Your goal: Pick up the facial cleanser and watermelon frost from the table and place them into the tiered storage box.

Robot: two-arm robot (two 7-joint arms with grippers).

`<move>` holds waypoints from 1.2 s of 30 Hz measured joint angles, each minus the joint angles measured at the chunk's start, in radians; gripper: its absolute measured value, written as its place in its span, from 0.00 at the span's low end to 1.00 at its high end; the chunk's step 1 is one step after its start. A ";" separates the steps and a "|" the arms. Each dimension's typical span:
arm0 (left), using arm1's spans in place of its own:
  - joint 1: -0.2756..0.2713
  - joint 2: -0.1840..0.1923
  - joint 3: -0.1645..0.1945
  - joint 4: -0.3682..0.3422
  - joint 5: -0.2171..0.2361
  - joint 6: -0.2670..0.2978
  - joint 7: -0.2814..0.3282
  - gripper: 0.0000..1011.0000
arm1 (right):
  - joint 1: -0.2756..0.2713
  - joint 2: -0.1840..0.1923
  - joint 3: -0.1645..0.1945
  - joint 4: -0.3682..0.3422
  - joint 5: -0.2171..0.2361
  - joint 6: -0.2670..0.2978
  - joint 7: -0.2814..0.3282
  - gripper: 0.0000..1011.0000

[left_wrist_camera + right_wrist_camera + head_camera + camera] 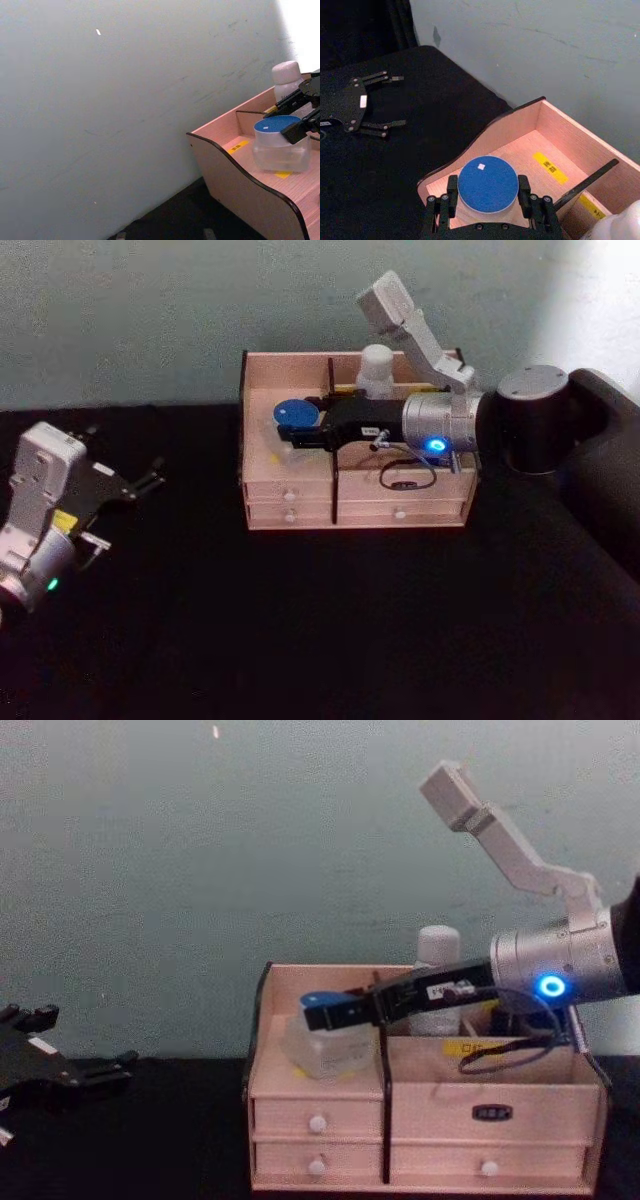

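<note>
My right gripper reaches into the left upper compartment of the tiered storage box. It is shut on a clear jar with a blue lid, one finger on each side of the lid. The jar rests on the compartment floor beside a yellow label. A white bottle with a white cap stands upright in the back compartment, behind the right arm. I cannot tell which of the two is the facial cleanser and which the watermelon frost. My left gripper is held open above the black table, far left.
The storage box stands against the pale wall, with white-knobbed drawers along its front. A black cable loop from the right arm hangs over the right compartment. Black tabletop stretches in front of the box and between it and the left gripper.
</note>
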 joint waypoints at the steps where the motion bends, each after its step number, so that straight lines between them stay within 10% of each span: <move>1: 0.000 0.000 0.000 0.000 0.000 0.000 0.000 0.99 | 0.000 0.000 0.000 0.000 0.000 0.000 0.000 0.71; 17: 0.000 0.000 0.000 0.000 0.000 0.000 0.000 0.99 | -0.001 0.001 -0.001 -0.001 0.000 0.002 0.000 0.99; 36: 0.000 0.000 0.000 0.000 0.000 0.000 0.000 0.99 | -0.019 0.013 0.010 -0.042 -0.001 -0.008 -0.020 0.99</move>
